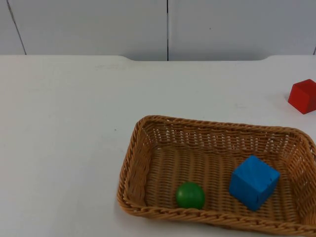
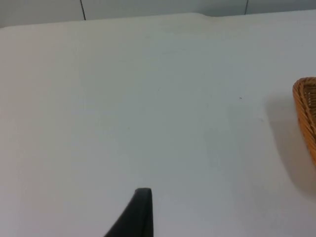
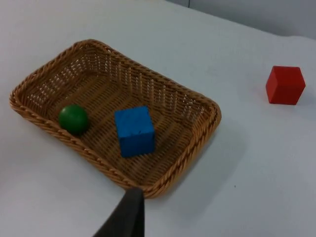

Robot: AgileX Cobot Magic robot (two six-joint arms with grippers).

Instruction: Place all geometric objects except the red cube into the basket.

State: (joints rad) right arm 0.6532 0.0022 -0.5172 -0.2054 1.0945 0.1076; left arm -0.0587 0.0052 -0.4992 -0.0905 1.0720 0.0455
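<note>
Black tapered pincer fingertip (image 2: 139, 212)

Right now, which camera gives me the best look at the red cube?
The right wrist view: the red cube sits whole on the bare table, apart from the basket. The top view has it at the frame's edge, partly cut off. The left wrist view looks at the table and a bit of basket rim.

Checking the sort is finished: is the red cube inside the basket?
No, the red cube sits on the white table, apart from the wicker basket.
</note>
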